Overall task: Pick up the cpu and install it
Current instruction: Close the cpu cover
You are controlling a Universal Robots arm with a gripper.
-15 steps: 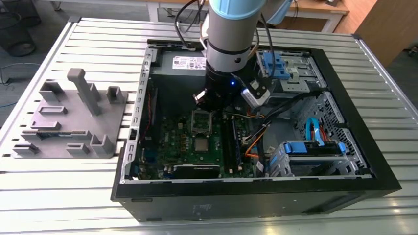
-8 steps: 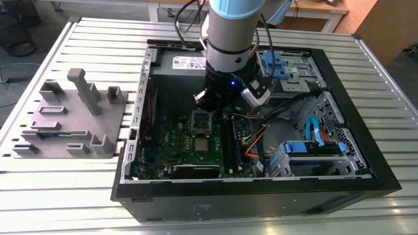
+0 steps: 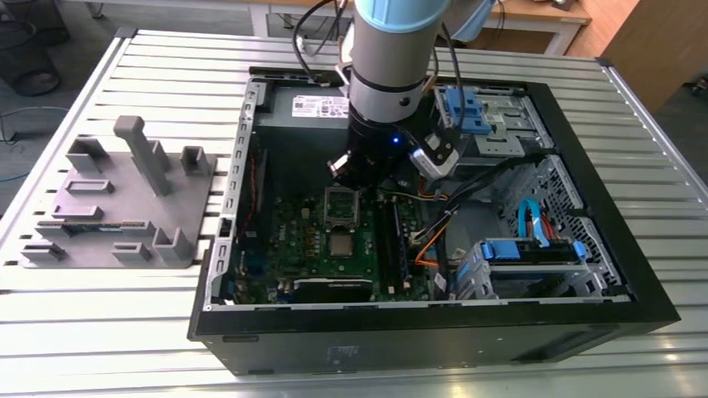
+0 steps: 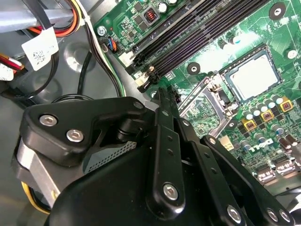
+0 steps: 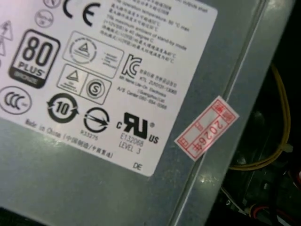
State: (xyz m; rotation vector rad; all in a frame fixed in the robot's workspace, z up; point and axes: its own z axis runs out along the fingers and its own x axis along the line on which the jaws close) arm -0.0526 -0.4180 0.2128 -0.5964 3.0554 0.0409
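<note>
The cpu, a small square chip with a silver-grey top, lies flat in its socket on the green motherboard; the exterior view shows the cpu near the board's middle. The metal socket frame stands swung up beside it. My gripper is shut with nothing visible between its black fingers, and its tips are close beside the raised frame; I cannot tell whether they touch. In the exterior view my gripper hangs inside the open computer case, just above the frame.
The black case wall encloses the board. Black memory slots and orange cables lie close by. Blue drive cages are at the exterior view's right, a grey studded tray at its left. The labelled grey power supply is close to the wrist.
</note>
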